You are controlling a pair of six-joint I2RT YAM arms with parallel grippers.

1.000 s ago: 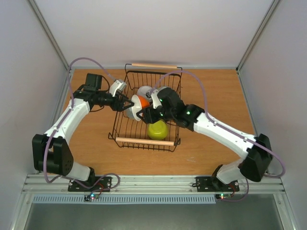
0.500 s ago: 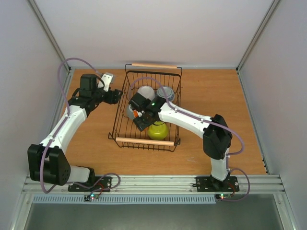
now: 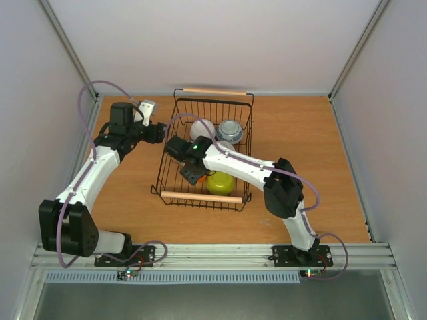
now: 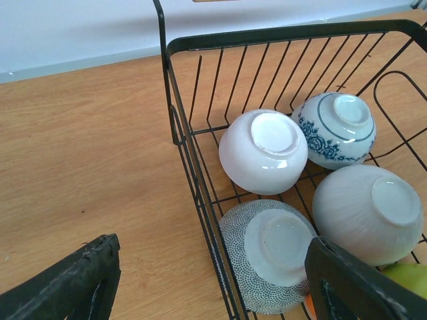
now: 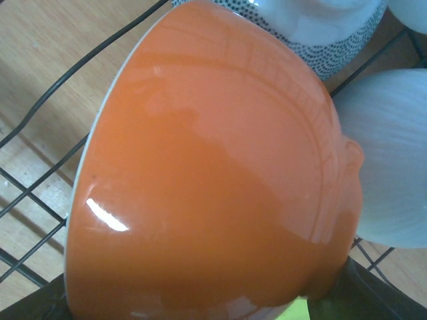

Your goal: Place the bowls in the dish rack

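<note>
Orange round bowl [image 5: 213, 167] clamped in right claw [image 3: 191, 172], inside black wire dish rack [image 3: 201, 196] (beside speckled grey bowl [image 4: 273, 253]), left claw [image 3: 160, 133] spread, empty

No legible text, label or number anywhere.

1. The left gripper [image 3: 161, 132] no longer meets the orange bowl [image 5: 213, 180]. It has pulled out of the dish rack [image 3: 201, 197] and now hangs over the table [image 3: 300, 133] beside the rack's left wall, toward the far-left corner, with its jaws spread wider and empty.
2. The right gripper [image 3: 192, 173] now holds the orange bowl alone and has moved from the rack's middle to its near-left part.
3. The right arm [image 3: 283, 190] has swung its elbow in from the table's right edge, toward the rack's near-right corner.
4. The white bowl [image 3: 202, 129] and the blue-patterned bowl [image 3: 229, 129] at the rack's far end are now uncovered from above.
</note>
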